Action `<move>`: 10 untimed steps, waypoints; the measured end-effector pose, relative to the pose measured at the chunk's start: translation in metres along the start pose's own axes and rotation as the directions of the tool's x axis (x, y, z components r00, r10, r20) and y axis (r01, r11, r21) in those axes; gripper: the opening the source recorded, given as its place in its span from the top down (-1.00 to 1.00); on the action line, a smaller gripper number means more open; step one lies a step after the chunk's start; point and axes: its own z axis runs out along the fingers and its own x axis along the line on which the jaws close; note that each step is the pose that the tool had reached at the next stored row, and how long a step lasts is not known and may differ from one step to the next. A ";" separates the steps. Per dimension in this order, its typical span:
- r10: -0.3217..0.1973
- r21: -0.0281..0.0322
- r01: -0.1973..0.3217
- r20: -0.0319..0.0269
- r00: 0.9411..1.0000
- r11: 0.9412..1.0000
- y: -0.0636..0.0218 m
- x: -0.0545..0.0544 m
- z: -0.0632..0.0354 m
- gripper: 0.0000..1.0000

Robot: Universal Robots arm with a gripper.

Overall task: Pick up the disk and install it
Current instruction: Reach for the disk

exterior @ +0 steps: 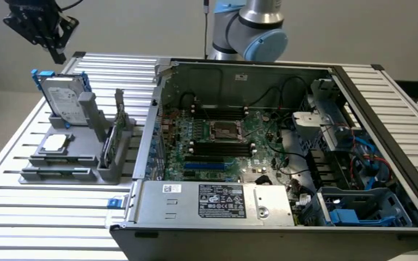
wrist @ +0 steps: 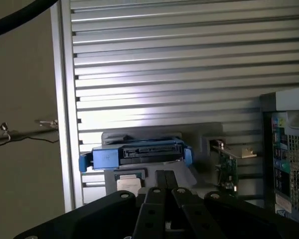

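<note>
The arm point(exterior: 256, 27) is silver-grey with a pale blue cap point(exterior: 267, 44). The gripper point(exterior: 54, 53) is black, its cable point(wrist: 17, 22) too.

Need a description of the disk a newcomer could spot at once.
Beside the open computer case, on the exterior view's left, a grey holder sits on the slatted table. The disk stands upright at its back: silver-grey, white-labelled, blue-framed, unlike the small flat square chip and thin green card nearby.
</note>
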 end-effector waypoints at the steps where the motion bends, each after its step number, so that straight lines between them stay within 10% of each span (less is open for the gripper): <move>1: 0.000 0.000 0.000 0.000 1.000 1.000 0.0011 0.005 0.0007 0.79; 10: 0.000 0.000 0.000 0.000 1.000 1.000 0.0065 0.041 0.0058 0.79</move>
